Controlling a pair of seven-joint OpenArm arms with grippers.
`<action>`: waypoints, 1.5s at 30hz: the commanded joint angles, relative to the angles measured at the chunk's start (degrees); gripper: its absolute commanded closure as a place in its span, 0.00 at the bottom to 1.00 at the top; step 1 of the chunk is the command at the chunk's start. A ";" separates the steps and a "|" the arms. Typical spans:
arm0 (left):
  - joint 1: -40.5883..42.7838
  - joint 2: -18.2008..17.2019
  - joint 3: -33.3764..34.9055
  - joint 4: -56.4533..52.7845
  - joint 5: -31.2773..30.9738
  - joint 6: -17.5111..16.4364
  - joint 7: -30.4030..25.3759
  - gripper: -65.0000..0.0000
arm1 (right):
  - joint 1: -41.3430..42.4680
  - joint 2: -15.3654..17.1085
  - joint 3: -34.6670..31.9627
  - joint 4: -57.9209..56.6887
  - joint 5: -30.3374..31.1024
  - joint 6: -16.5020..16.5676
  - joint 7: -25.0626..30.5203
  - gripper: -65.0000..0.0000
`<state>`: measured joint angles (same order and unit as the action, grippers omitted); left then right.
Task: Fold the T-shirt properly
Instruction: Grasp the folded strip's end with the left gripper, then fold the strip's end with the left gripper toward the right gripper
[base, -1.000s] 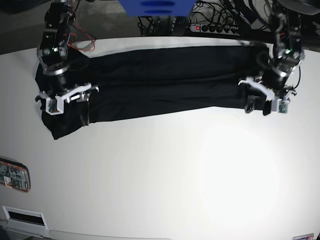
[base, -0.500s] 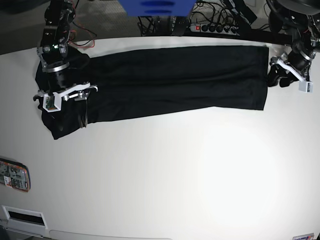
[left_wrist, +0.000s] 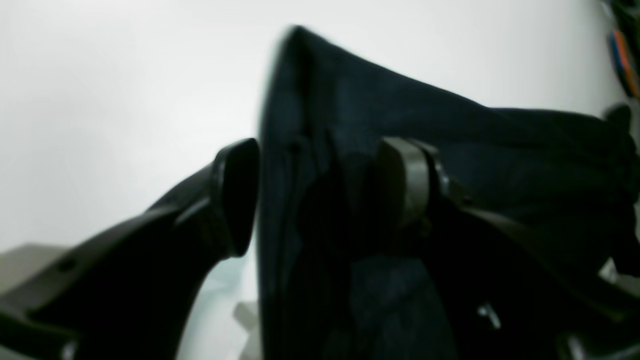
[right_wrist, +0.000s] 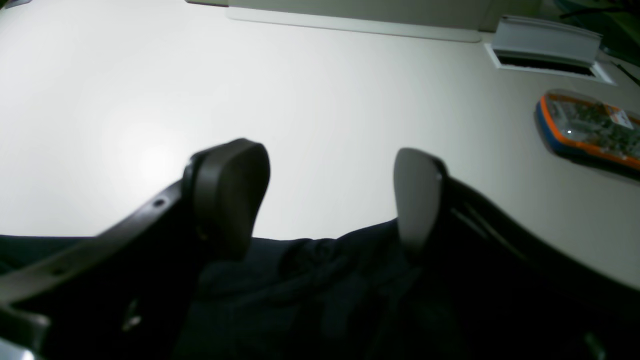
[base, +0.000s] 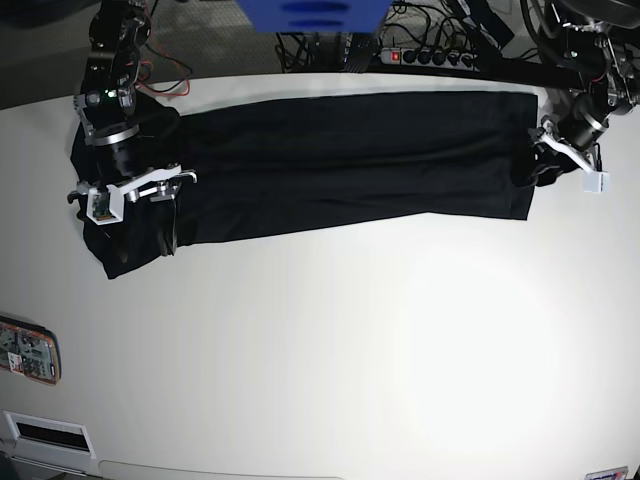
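The black T-shirt (base: 340, 160) lies as a long folded strip across the far part of the white table (base: 330, 340). My left gripper (base: 537, 158) is at the strip's right end. In the left wrist view its jaws (left_wrist: 320, 192) stand wide apart with the shirt's edge (left_wrist: 300, 150) rising between the fingers (left_wrist: 237, 195). My right gripper (base: 130, 222) hovers over the strip's left end. It is open (right_wrist: 322, 195), and the shirt cloth (right_wrist: 310, 285) lies under the base of its fingers (right_wrist: 230, 190).
An orange-rimmed device (base: 28, 350) (right_wrist: 590, 127) lies near the table's left edge, with a white slotted fixture (base: 45, 432) (right_wrist: 545, 47) in the front corner. A blue box (base: 310, 15), a power strip (base: 430, 55) and cables sit behind the table.
A second ago the left gripper was over the shirt's right end. It pulled away to the right, leaving that end flat, and has now come back to the edge. The right arm barely moved.
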<state>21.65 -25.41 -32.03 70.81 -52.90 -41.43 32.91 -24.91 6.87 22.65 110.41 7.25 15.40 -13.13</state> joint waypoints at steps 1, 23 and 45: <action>1.34 0.40 0.87 -0.34 3.01 1.43 3.62 0.46 | 0.16 0.47 0.25 1.02 0.45 -0.06 1.83 0.36; -3.41 0.49 7.90 -1.75 4.16 1.43 -3.06 0.88 | 0.07 0.47 0.25 1.02 0.45 -0.06 1.83 0.36; -21.34 -14.72 1.57 -14.50 16.82 5.61 -6.22 1.00 | -0.02 0.47 0.16 1.02 0.45 -0.06 1.83 0.36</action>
<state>1.02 -38.74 -30.17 55.20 -34.70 -35.35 27.86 -25.08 6.85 22.59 110.41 7.22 15.40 -13.17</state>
